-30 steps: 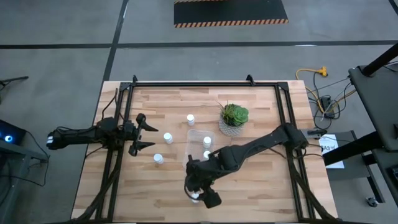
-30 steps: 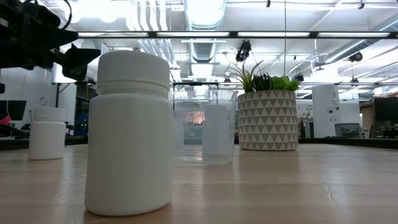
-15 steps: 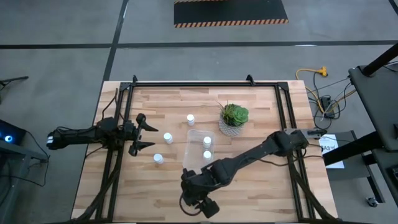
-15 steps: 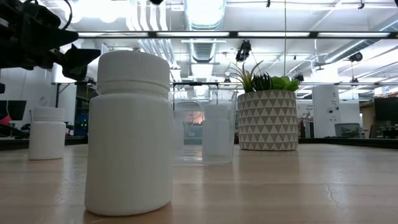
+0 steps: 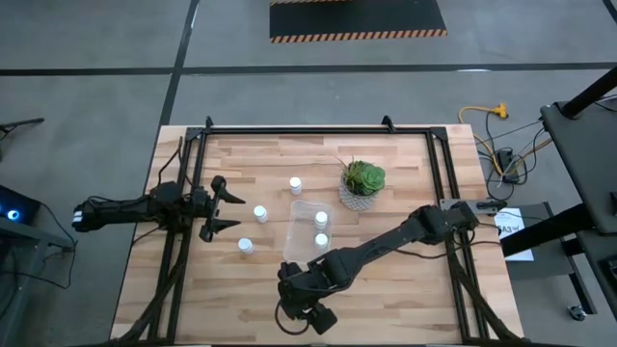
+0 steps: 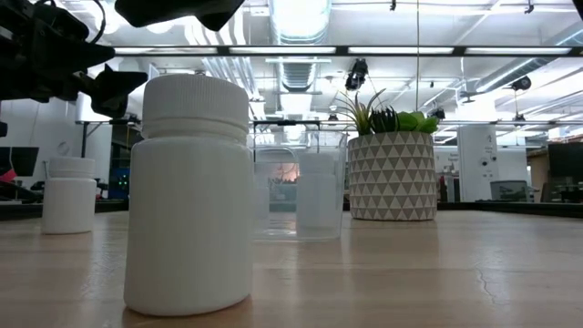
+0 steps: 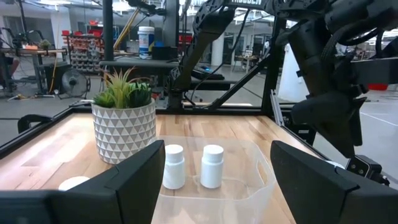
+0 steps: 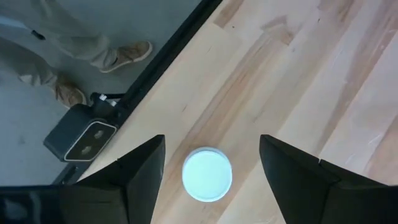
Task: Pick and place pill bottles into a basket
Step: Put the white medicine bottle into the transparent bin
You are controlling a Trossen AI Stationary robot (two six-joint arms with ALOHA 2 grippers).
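Standing upright near the tabletop's (image 5: 386, 280) front edge, one pill bottle (image 8: 207, 175) showed its white cap between the right gripper's (image 8: 211, 171) dark fingers (image 8: 140, 174), which straddled it from above with clear gaps on both sides; the jaws stood partly open and held nothing, a stance that seemed meant for a straight descent over the cap. In the low view that same bottle (image 6: 189, 196) appeared to be the large one in front, with the right arm's dark bulk just over it. Two bottles (image 7: 211, 165) already stood inside the clear basket (image 5: 310, 231), which sat mid-table just beside the grey pot of the succulent (image 5: 362, 183). Three more bottles waited on the wood to the basket's left: one (image 5: 295, 183) toward the back, one (image 5: 259, 213) beside the basket and one (image 5: 245, 246) nearer the front. The left gripper (image 5: 228, 203) hung at the table's left side, jaws wide and empty, facing the basket and well clear of the right arm's path, presumably parked so the two would not meet. Judging by the count, about a third of the job was done.
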